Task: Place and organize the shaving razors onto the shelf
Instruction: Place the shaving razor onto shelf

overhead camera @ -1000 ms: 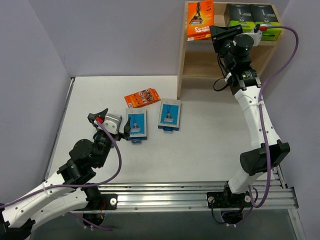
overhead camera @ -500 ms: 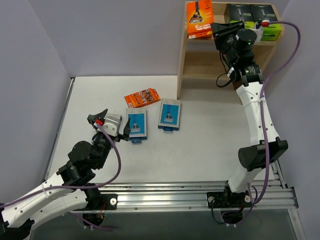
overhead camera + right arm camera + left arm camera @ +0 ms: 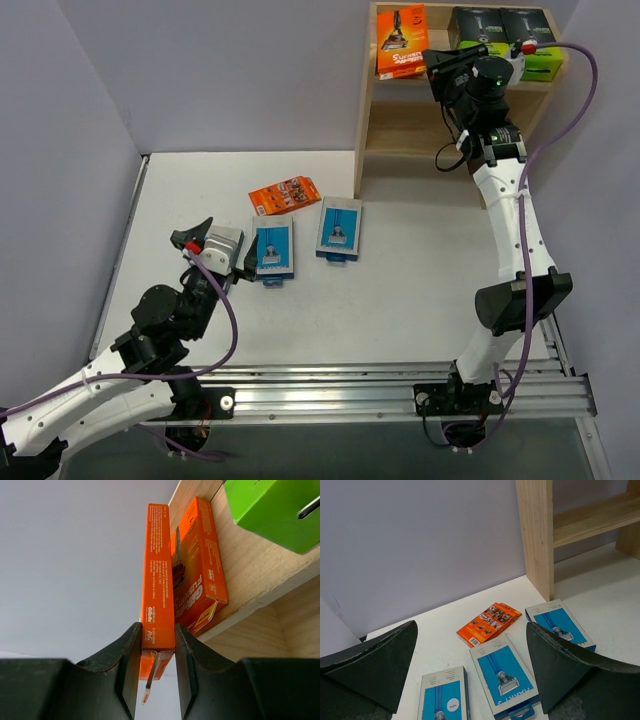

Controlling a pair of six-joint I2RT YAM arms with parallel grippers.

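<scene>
The right end effector [image 3: 157, 635] clamps an orange razor pack [image 3: 158, 570] edge-on at the top tier of the wooden shelf [image 3: 361, 130]. It is just beside a second orange pack [image 3: 200, 565] resting there, and two black boxes with lime-green ends [image 3: 478, 30] share the tier. Over the bench [image 3: 400, 300], the left end effector [image 3: 471, 627] hovers, jaws spread wide, above a third orange pack [image 3: 285, 195] and three light-blue razor cards [image 3: 502, 672].

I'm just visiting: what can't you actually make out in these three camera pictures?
- Third light-blue pack: the left wrist view's lower edge cuts it off; in the top view the left gripper covers it.
- Held orange pack: the right wrist view sees it edge-on, so whether it touches the second orange pack or the shelf is unclear.
- Small print on the loose orange pack: too small in the top view.
</scene>
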